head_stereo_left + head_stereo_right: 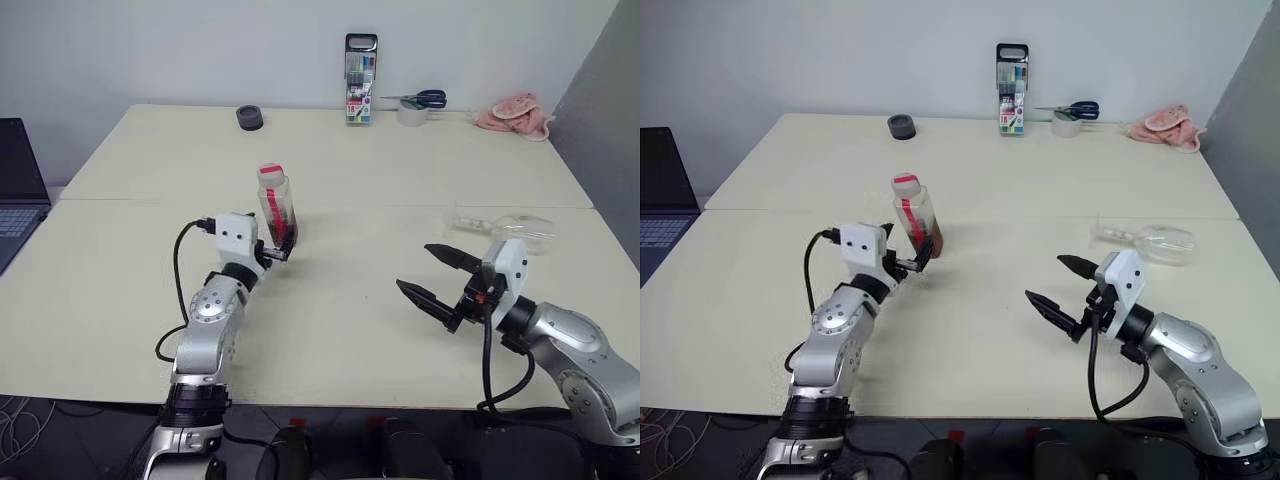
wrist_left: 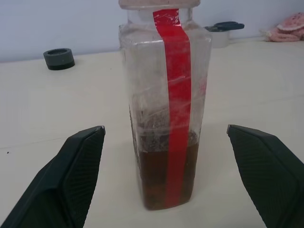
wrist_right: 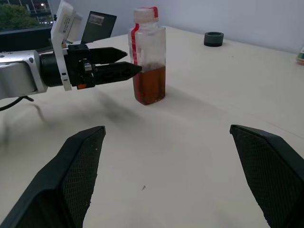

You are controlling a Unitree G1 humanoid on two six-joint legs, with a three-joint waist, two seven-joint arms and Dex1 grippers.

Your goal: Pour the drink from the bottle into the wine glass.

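The bottle (image 1: 275, 205) stands upright on the table, clear with a red label strip and a whitish cap. The drink (image 2: 152, 175), reddish-brown, fills only its bottom. My left gripper (image 1: 280, 245) is level and open, its fingertips (image 2: 83, 147) flanking the bottle's lower part with a gap on each side. The wine glass (image 1: 1145, 240) lies on its side at the right of the table. Just in front of the glass, my right gripper (image 1: 1050, 283) is open and empty, pointing left toward the bottle (image 3: 148, 57) and the left gripper (image 3: 121, 64).
Along the table's far edge are a black round object (image 1: 250, 118), an upright case of markers (image 1: 361, 80), scissors (image 1: 420, 98) on a tape roll (image 1: 412, 115), and a pink cloth (image 1: 515, 112). A laptop (image 1: 15, 190) lies off the left edge.
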